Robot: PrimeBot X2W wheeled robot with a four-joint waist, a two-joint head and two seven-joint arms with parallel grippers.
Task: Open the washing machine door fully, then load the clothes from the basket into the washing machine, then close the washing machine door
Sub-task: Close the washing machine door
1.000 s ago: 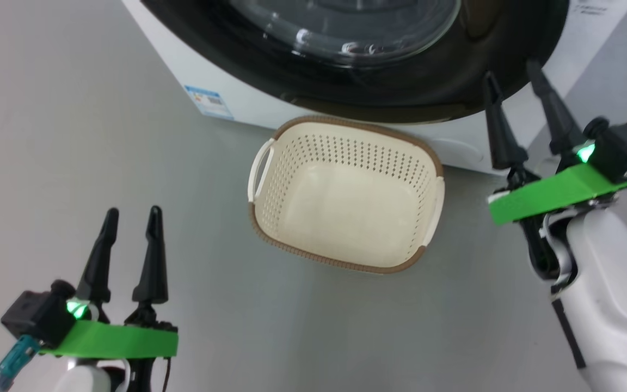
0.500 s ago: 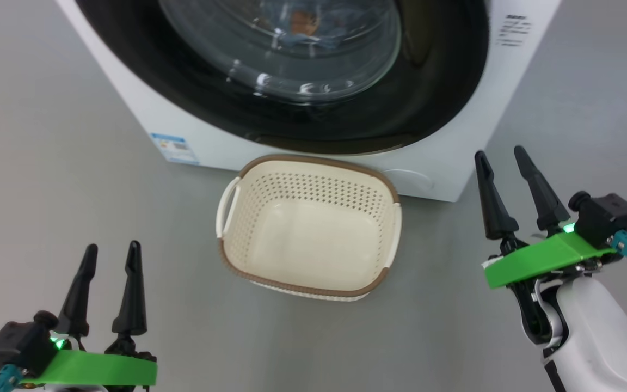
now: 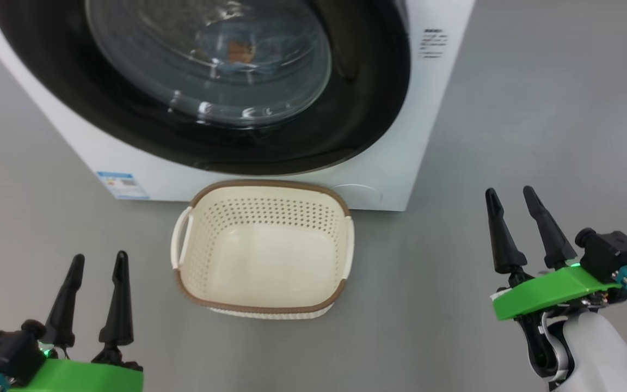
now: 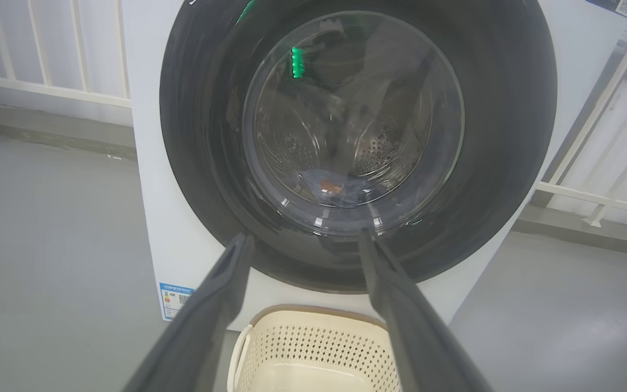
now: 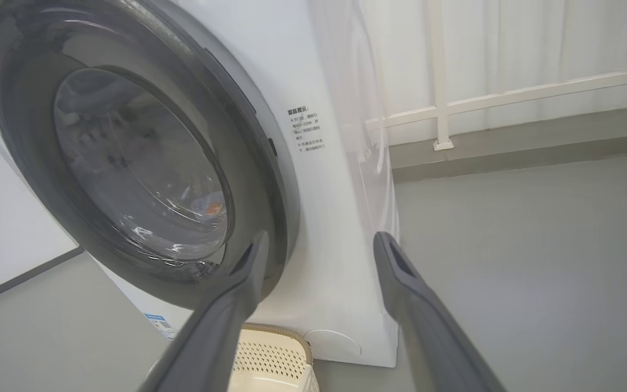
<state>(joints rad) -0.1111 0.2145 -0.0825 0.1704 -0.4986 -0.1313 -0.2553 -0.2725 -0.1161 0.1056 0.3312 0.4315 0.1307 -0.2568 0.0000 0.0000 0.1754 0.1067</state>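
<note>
In front of the robot, on the grey floor (image 3: 536,109), stands the washing machine (image 3: 389,163). The washing machine door (image 3: 357,125) lies flat against the front and appears shut; whether it has latched cannot be confirmed from these views. The basket (image 3: 262,185) sits just before the machine, below the door, with its long axis running left to right and nothing in it. The clothes (image 4: 332,188) show behind the door, low in the drum (image 4: 384,147). The left gripper (image 3: 99,257) and the right gripper (image 3: 509,190) each have their fingers spread with nothing between them, both well apart from the machine.

Judgement: loading is complete. Should the door need a final press, it lies ahead of and above both grippers. The right gripper is nearer the door's right edge, where what looks like a handle recess (image 3: 349,71) shows.
</note>
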